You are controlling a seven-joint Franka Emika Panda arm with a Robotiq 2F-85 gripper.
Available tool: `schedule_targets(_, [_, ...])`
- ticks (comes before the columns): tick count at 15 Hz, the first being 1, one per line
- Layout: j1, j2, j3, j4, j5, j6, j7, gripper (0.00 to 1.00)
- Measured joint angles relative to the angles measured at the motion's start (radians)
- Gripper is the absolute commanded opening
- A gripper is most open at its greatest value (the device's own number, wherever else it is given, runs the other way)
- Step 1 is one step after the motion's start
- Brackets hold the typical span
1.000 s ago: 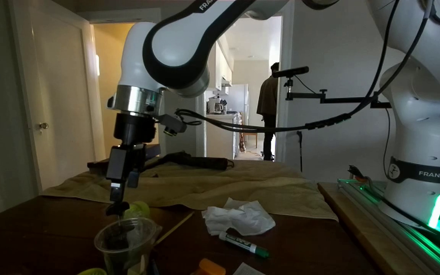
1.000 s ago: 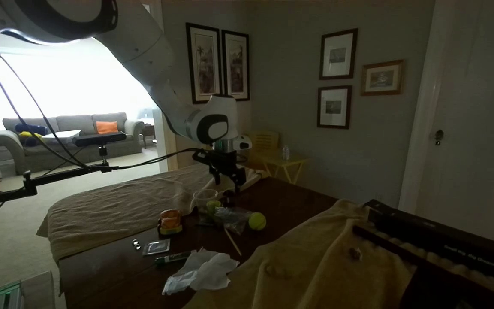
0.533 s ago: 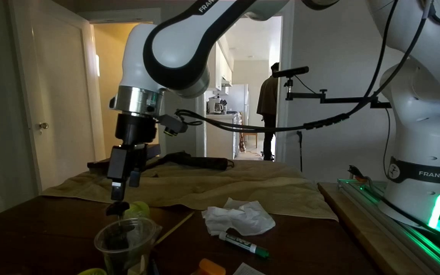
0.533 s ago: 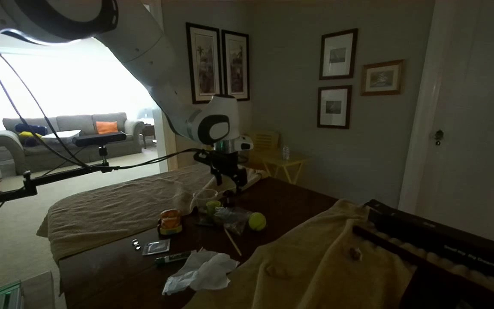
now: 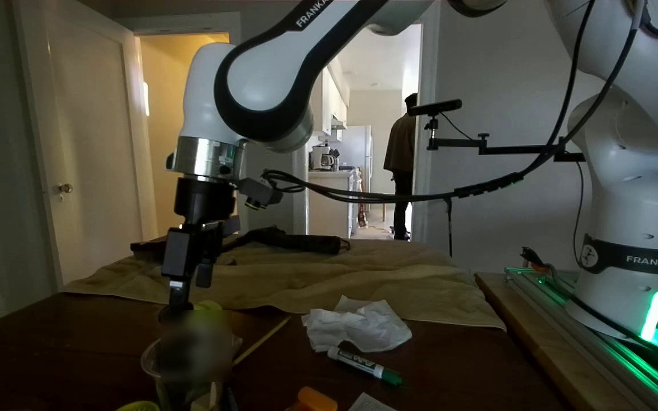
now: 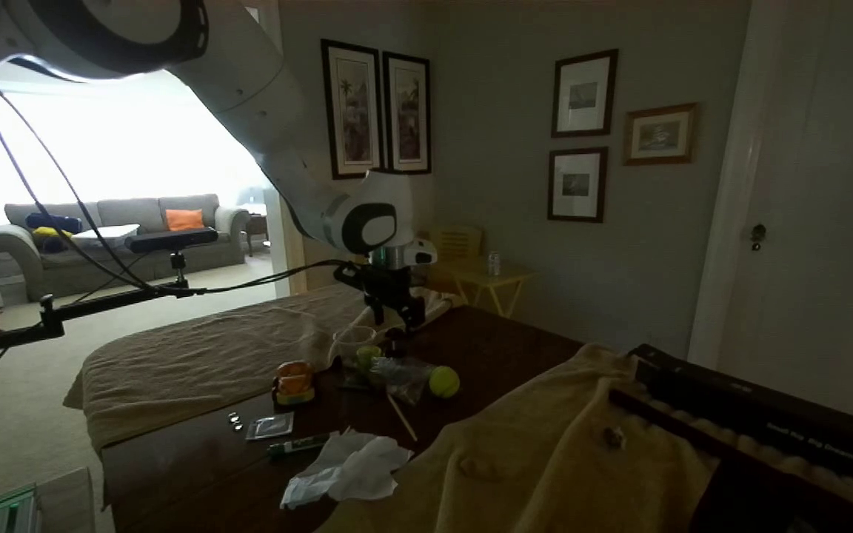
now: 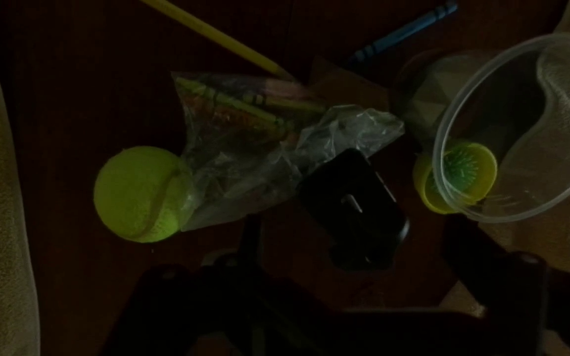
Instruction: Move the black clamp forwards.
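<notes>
The black clamp [image 7: 359, 212] stands on the dark table [image 7: 57, 99], and in the wrist view its outline runs longest on a slant from upper left to lower right, a squared end facing the clear plastic bag [image 7: 245, 173] and a smaller lobe jutting from the lower side. In an exterior view the black clamp [image 6: 395, 344] shows as an upright shape, taller than wide, too dark to tell its front. The gripper [image 7: 354, 220] is just above, jaws spread and released, one either side with gaps showing, the clear plastic bowl [image 7: 507, 218] to the right.
</notes>
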Motion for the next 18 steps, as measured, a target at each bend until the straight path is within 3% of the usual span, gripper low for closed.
schedule_targets(7, [0.011,0.021,-0.009,0.012,-0.015,0.0,0.025,0.65])
schedule_targets(9, [0.014,0.026,-0.01,0.016,-0.02,0.0,0.027,0.56])
schedule_targets(12, [0.019,0.029,-0.01,0.018,-0.029,0.0,0.028,0.26])
schedule_targets(18, [0.037,0.029,-0.021,0.022,-0.062,0.0,0.031,0.12])
